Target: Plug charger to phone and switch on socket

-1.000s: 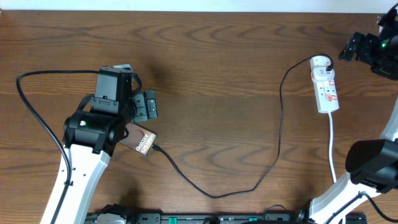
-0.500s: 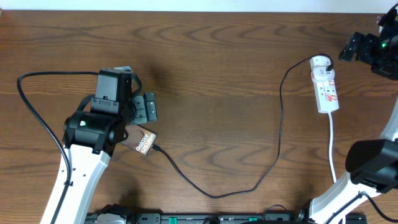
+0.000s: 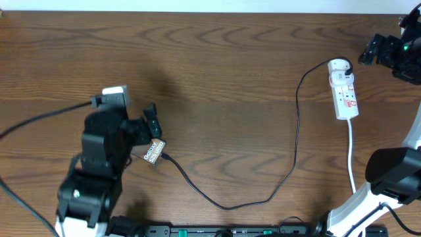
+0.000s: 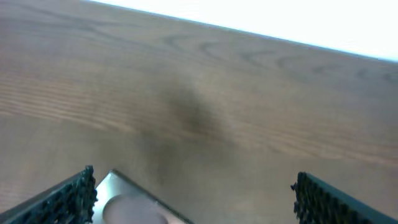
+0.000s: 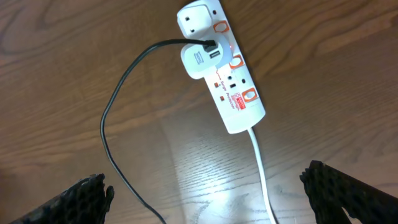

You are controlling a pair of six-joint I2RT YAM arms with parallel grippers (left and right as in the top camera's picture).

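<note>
The phone (image 3: 152,152) lies flat on the table, mostly hidden under my left arm; its lettered end shows. In the left wrist view a pale corner of the phone (image 4: 127,202) lies by the left finger. The charger cable (image 3: 227,205) runs from the phone's end, loops across the table and up to a white adapter in the socket (image 3: 344,92). My left gripper (image 4: 193,193) is open above the phone, holding nothing. My right gripper (image 5: 208,199) is open above the socket (image 5: 233,93), empty, with the charger cable (image 5: 115,106) and white cord (image 5: 261,168) between its fingers in view.
The white cord (image 3: 351,155) runs from the socket toward the front edge. A thick black arm cable (image 3: 39,118) crosses the table's left side. A dark rail (image 3: 217,230) lies along the front edge.
My left arm has risen a little and turned. Its gripper now sits higher over the phone. The phone, charger and socket have not moved. The right arm is still.
</note>
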